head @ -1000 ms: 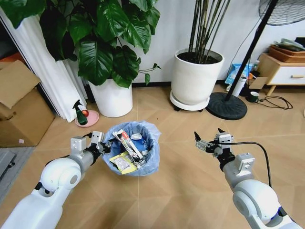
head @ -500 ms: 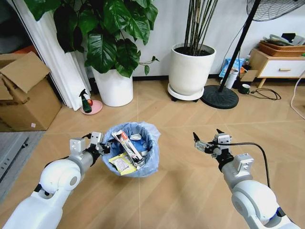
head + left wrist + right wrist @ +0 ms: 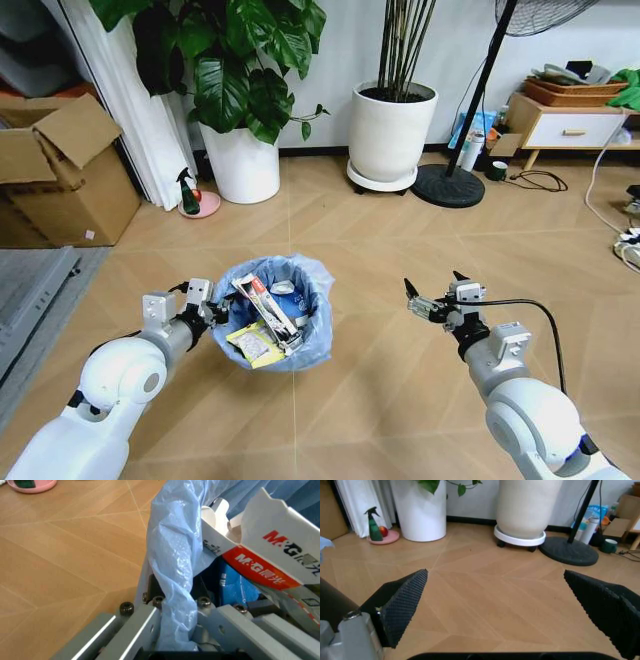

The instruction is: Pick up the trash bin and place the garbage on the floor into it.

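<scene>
Over the wooden floor (image 3: 380, 260), the left tool (image 3: 206, 303) is clenched on the rim of the trash bin (image 3: 292, 345), carried low with the garbage (image 3: 262, 322) already inside, while the right tool (image 3: 432, 300) hangs spread and empty, no litter visible nearby.
</scene>
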Controlling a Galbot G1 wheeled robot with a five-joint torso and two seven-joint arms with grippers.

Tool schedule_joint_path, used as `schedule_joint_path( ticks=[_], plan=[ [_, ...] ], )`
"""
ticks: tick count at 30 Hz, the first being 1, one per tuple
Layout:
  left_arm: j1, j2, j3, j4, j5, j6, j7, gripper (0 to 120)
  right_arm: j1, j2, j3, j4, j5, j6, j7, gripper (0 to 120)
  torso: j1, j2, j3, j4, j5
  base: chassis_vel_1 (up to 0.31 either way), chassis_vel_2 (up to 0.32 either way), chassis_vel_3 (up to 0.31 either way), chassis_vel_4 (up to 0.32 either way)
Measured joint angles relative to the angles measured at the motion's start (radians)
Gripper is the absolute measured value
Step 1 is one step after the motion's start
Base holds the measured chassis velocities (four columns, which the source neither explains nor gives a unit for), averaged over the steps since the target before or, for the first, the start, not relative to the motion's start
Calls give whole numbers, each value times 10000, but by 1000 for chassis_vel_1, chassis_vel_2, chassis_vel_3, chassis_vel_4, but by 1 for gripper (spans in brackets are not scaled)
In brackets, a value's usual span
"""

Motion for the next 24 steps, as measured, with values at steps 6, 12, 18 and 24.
schedule_joint_path(
  ticks=[6, 12, 18, 24],
  plan=[
    [44, -15, -27, -25, 10, 0, 12, 0, 15, -9, -5, -2, 5, 4, -4, 100, 1, -1, 2, 0, 3, 161, -161, -162, 148],
    [147, -12, -102, -91, 16, 0, 27, 0, 19, 5, -56, -23, 2, 15, -12, 100, 1, -2, 2, -1, 4, 143, -150, -162, 135],
    [177, -44, -100, -94, 43, 0, 35, 0, -14, 5, -69, -27, -11, 23, -30, 100, 1, -2, 3, 1, 0, 159, -150, -152, 156],
    [198, -62, -99, -104, 54, 0, 36, 0, -15, -3, -129, -33, -16, 24, -41, 100, 1, -1, 2, 0, 1, 147, -143, -148, 143]
  ],
)
